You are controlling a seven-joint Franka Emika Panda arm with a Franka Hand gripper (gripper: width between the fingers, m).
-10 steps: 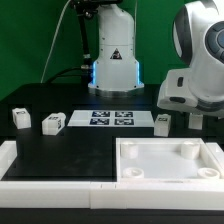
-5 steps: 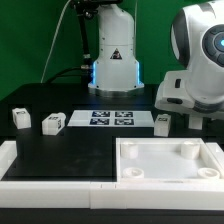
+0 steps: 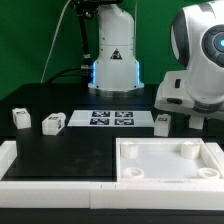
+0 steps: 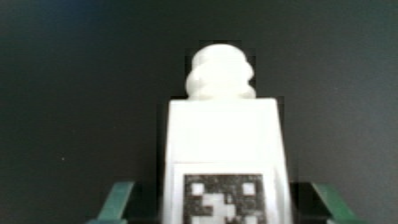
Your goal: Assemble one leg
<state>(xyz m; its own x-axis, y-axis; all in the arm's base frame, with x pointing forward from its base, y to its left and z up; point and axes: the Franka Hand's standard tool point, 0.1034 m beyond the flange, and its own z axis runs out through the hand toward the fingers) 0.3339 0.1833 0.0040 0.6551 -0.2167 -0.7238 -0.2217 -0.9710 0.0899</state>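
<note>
In the wrist view a white leg (image 4: 226, 130) with a rounded peg at one end and a black-and-white tag on its face lies on the black table. My gripper (image 4: 221, 205) is closed on the leg, with a green fingertip (image 4: 121, 200) on each side of the leg and no gap to it on either side. In the exterior view three more legs show: two at the exterior view's left (image 3: 20, 117) (image 3: 53, 122) and one at the right (image 3: 162, 122). The gripper itself is mostly hidden under the arm's white wrist housing (image 3: 190, 88).
The large white square tray-like part (image 3: 170, 150) with round corner sockets lies at the front right. The marker board (image 3: 110, 119) lies mid-table. A white rail (image 3: 50, 185) runs along the front edge. The arm's base (image 3: 113, 60) stands at the back.
</note>
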